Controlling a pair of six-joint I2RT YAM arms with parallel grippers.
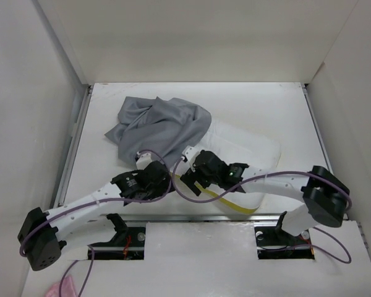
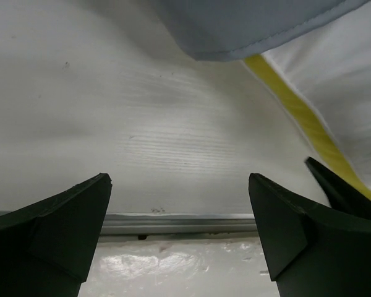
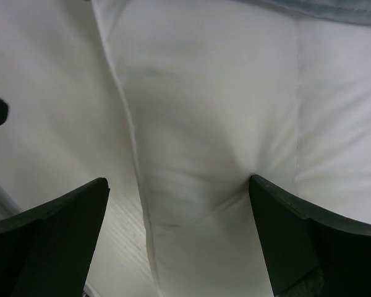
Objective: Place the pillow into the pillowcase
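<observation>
- Pillow (image 1: 250, 154) is lying flat on the table (image 1: 284, 105), middle-right, with its yellow band (image 2: 300, 117) along the near edge. Nothing is holding it.
- The pillowcase (image 1: 164, 127) is bunched up at the back left and drapes over the pillow's far-left corner. I can't tell whether that corner is inside the opening or just covered.
- Your left gripper (image 2: 179, 207) has its fingers spread wide with nothing between them. It hangs low over bare table just beside the yellow edge, with the grey hem right ahead. My guess is it's lined up to catch that hem.
- Your right gripper (image 3: 179, 213) is also spread apart and empty, sitting right above the pillow's white top near a seam. It looks set to pinch the pillow and feed it in.
- Count: one pillow, one pillowcase, two arms, zero grasps.
</observation>
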